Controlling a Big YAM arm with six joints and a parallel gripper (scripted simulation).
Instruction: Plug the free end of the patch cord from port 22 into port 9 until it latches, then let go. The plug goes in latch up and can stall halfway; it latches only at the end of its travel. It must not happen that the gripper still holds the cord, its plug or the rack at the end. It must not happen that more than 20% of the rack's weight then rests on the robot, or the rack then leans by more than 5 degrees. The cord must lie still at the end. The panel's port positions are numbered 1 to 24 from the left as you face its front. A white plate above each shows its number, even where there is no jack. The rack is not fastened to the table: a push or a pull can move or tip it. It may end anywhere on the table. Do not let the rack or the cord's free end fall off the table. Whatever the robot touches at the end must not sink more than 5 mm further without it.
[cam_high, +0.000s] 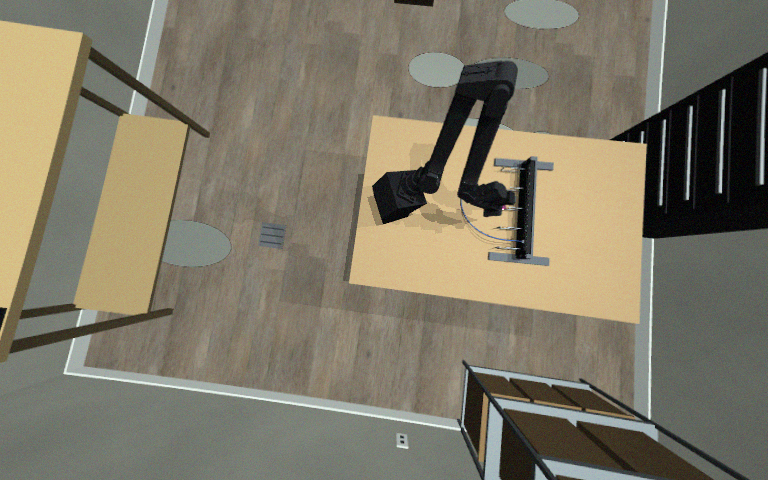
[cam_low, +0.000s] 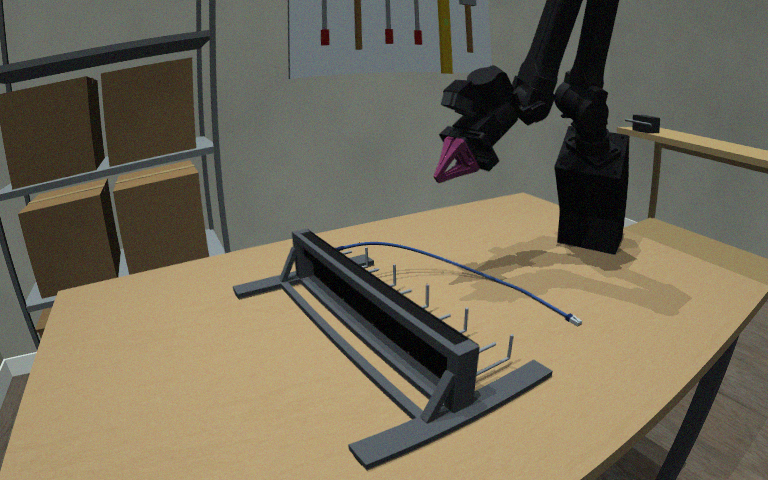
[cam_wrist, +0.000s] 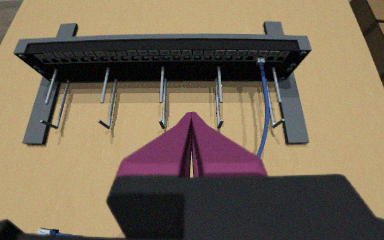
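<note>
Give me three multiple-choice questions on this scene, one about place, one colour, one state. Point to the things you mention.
1. Where does the cord's free plug (cam_low: 574, 319) (cam_wrist: 48, 231) lie?
A) on the floor
B) on the tabletop
C) in port 9

2. What colour is the cord (cam_high: 478, 228) (cam_low: 441, 261) (cam_wrist: 266, 107)?
A) blue
B) yellow
C) red

3. How are the fingers (cam_low: 436, 180)?
A) wide open
B) shut on the plug
C) shut, holding nothing

Answers:
1 B: the exterior view shows it on the wood.
2 A: its blue length shows.
3 C: the tips meet, away from the plug.
</note>
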